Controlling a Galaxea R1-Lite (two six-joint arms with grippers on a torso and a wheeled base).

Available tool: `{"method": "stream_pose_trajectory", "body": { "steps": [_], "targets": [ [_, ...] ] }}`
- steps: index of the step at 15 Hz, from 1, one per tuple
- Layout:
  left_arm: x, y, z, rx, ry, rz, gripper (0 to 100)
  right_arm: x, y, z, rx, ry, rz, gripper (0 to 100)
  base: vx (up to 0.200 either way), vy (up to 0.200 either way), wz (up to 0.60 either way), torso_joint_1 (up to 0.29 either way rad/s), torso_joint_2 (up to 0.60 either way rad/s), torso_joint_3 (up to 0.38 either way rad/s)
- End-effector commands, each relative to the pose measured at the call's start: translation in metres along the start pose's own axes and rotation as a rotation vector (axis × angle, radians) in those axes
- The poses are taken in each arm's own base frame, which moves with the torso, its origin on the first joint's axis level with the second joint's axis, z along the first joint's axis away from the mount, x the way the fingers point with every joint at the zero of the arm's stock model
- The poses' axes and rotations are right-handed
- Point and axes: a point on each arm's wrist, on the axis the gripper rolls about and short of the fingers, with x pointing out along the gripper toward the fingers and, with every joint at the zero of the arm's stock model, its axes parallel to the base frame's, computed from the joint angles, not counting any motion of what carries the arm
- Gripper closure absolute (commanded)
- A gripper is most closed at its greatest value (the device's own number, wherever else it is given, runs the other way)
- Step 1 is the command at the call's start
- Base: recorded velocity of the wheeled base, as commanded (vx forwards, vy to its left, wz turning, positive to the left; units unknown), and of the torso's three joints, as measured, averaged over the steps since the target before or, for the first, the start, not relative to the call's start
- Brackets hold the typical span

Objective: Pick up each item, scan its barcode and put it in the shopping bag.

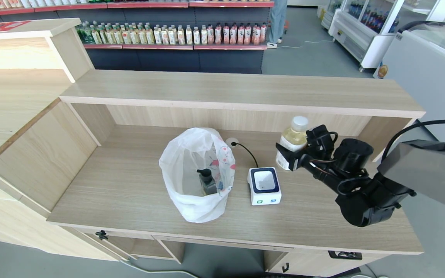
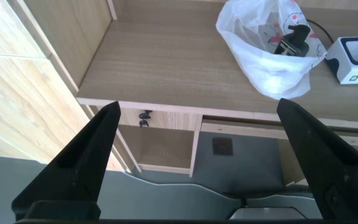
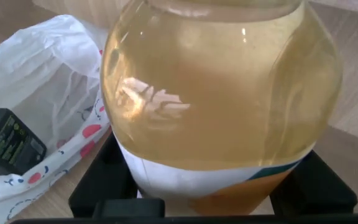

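right jaws clamped on bottle (image 1: 292,139), upright, right of scanner (image 1: 264,185), maybe off tabletop (image 1: 129,185); left jaws spread wide

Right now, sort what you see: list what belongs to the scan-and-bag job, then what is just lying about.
Job: bottle of yellow liquid in the right gripper; barcode scanner; shopping bag; dark pump bottle already inside it.
Not the job: shelves of drinks; glass-door cooler; chest freezer.
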Motion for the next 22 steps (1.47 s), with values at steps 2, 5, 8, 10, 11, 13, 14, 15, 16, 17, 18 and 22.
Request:
{"method": "stream_pose_trajectory", "body": {
  "steps": [2,5,8,10,11,13,14,15,16,17,18,22],
  "targets": [
    [0.0,0.0,0.0,0.0,0.0,0.0,0,-0.031,0.016,0.029,0.143,0.058,-0.055,100,0.0,0.0,0.0,0.0,0.0,0.0],
    [0.0,0.0,0.0,-0.001,0.0,0.0,0,-0.035,0.017,0.027,0.148,0.076,-0.061,100,0.0,0.133,0.0,0.002,0.0,0.003],
    [0.0,0.0,0.0,-0.001,0.0,0.0,0,-0.035,0.019,0.027,0.149,0.075,-0.053,100,0.0,0.2,0.0,-0.007,0.0,0.004],
    [0.0,0.0,0.0,-0.001,0.0,0.0,0,-0.032,0.021,0.024,0.15,0.08,-0.047,100,0.0,0.2,0.0,0.022,0.01,0.0],
    [0.0,0.0,0.0,0.0,0.0,0.0,0,-0.027,0.025,0.023,0.152,0.084,-0.037,100,0.0,0.0,0.0,0.0,0.0,0.0],
    [0.0,0.0,0.0,0.0,0.0,0.0,0,-0.018,0.03,0.022,0.156,0.098,-0.016,100,0.0,0.0,0.0,0.0,0.0,0.0],
    [0.0,0.0,0.0,0.0,0.0,0.0,0,-0.009,0.033,0.019,0.156,0.095,-0.004,100,0.0,0.0,0.0,0.0,0.0,0.0],
    [0.0,0.0,0.0,0.0,0.0,0.0,0,0.002,0.038,0.016,0.156,0.083,0.01,100,0.0,0.0,0.0,0.0,0.0,0.0],
    [0.0,0.0,0.0,0.0,0.0,0.0,0,0.008,0.04,0.014,0.154,0.076,0.016,100,0.0,0.0,0.0,0.0,0.0,0.0],
    [0.0,0.0,0.0,0.0,0.0,0.0,0,0.025,0.046,0.006,0.142,0.067,0.031,100,0.0,0.0,0.0,0.0,0.0,0.0],
    [0.0,0.0,0.0,0.0,0.0,0.0,0,0.036,0.049,0.003,0.137,0.061,0.04,100,0.0,0.0,0.0,0.0,0.0,0.0],
    [0.0,0.0,0.0,0.0,0.0,0.0,0,0.069,0.071,-0.008,0.134,0.073,0.089,100,0.0,0.0,0.0,0.0,0.0,0.0]
  ]
}}
